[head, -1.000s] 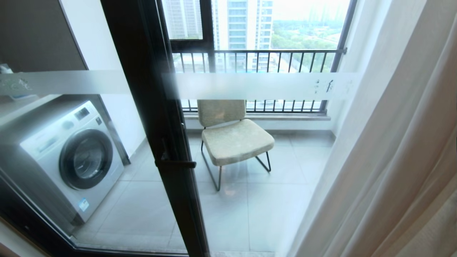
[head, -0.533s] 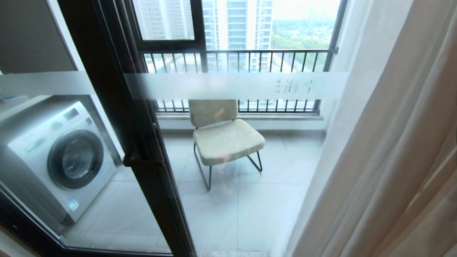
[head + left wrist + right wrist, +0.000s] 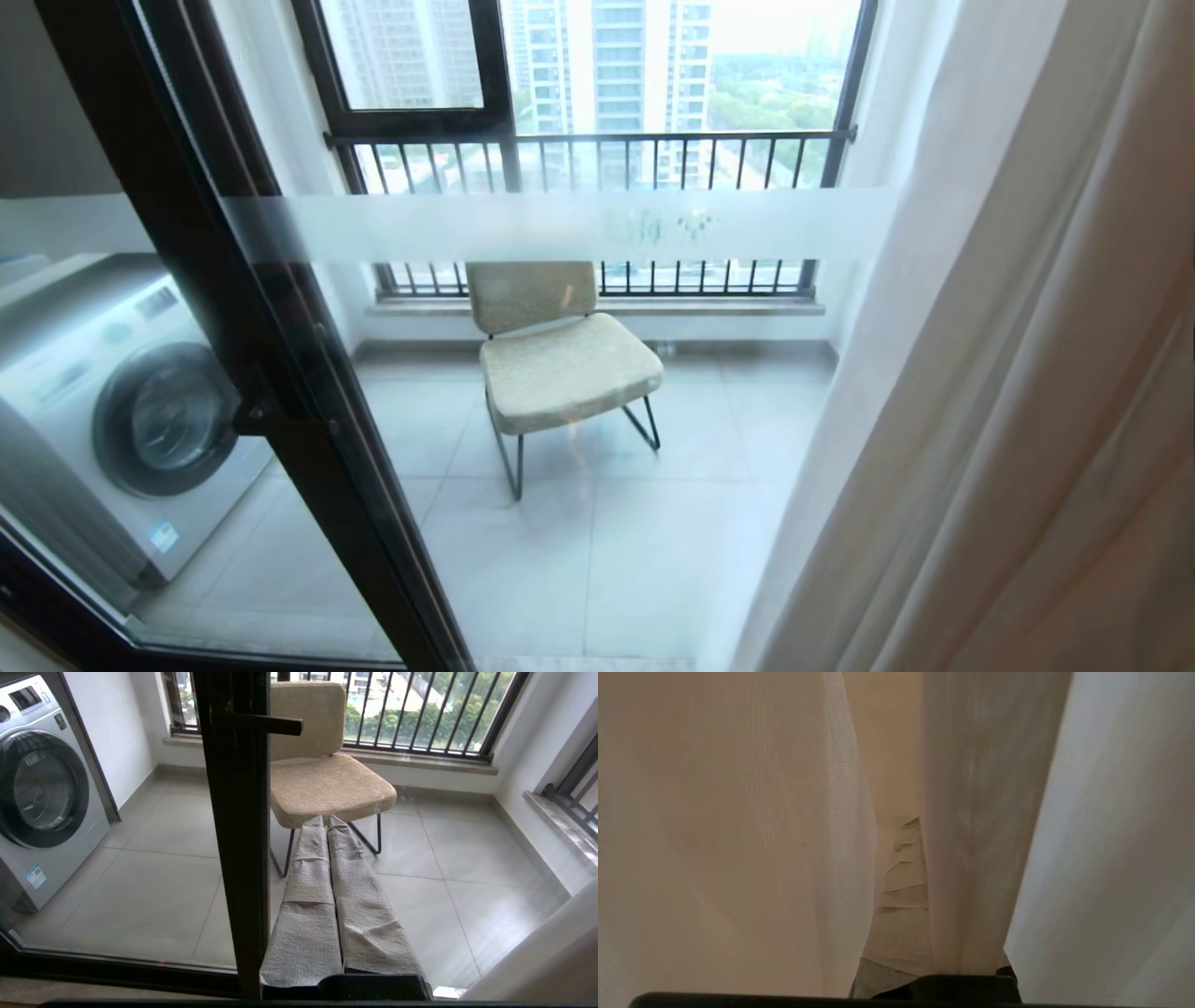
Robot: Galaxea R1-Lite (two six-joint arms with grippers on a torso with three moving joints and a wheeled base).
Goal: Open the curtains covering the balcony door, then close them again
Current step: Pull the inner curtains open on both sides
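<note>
The curtains (image 3: pixel 1018 373) hang bunched at the right of the head view, beige cloth with a sheer white layer (image 3: pixel 868 420) at the inner edge. The balcony door (image 3: pixel 280 401) shows its glass, black frame and frosted band (image 3: pixel 560 227) uncovered. Neither arm shows in the head view. In the right wrist view my right gripper (image 3: pixel 920 826) is buried in the curtains (image 3: pixel 971 835), shut on a fold of sheer cloth that hides one finger; the other taped finger (image 3: pixel 901 877) shows. My left gripper (image 3: pixel 325 820) is shut and empty, just right of the door frame (image 3: pixel 233 835).
Behind the glass, a washing machine (image 3: pixel 121 411) stands at the left and a beige chair (image 3: pixel 560 364) in the middle, on a tiled floor. A barred railing window (image 3: pixel 597 159) closes the balcony's far side. A black handle (image 3: pixel 280 425) sticks out from the door frame.
The whole head view has slid left: door frame, washing machine and chair all shifted together, so the camera moved right. The curtains keep their place at the right edge.
</note>
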